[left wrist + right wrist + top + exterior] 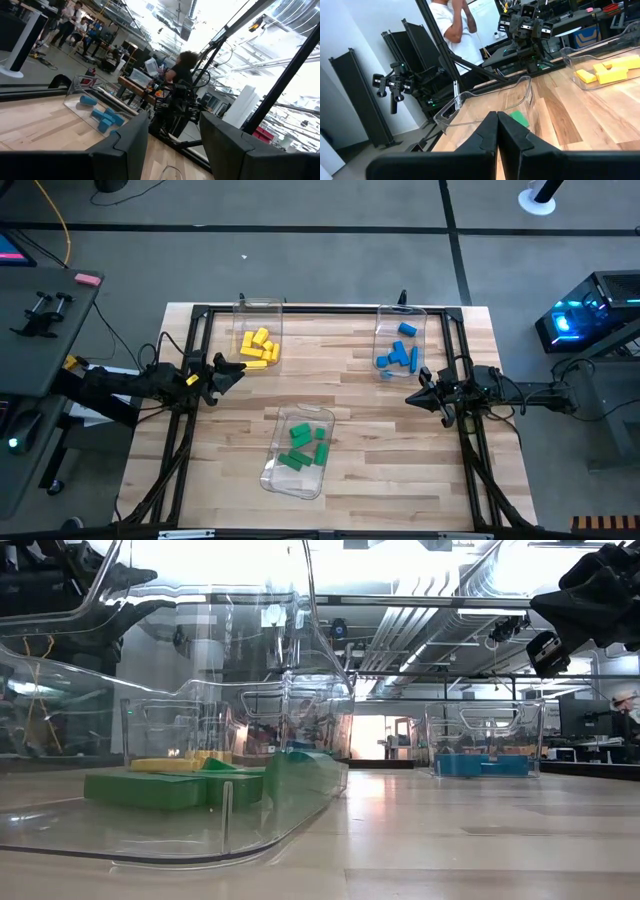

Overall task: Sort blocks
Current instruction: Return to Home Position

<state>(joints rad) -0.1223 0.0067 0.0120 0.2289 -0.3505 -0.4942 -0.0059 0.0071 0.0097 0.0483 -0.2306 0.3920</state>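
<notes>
Standing apart with an open gap between them, the left gripper's point(236, 370) dark fingers hold nothing. It hangs over the table's left edge, just beside the near end of the bin of yellow blocks point(258, 348). The right gripper point(414, 396) has its fingers pressed together, also holding nothing. It sits over the right edge, near the bin of blue blocks point(398, 355). The two grippers point inward at each other across the pale wood-plank table point(350, 430), and the broad middle strip between them is bare.

The yellow bin point(258, 304) lies at the far left and the blue bin point(402, 309) at the far right, well apart, with their long axes running from far edge to near. A third bin point(275, 478) lies in the near middle, slightly skewed, and holds the green blocks point(305, 445).

Most of the blocks are short square-edged bars with a matt finish. The yellow ones lie largely crosswise in a loose heap, while the blue and green ones lie at mixed angles. All three bins are clear, glossy plastic with rounded corners. A black metal frame runs along the table's edges.
</notes>
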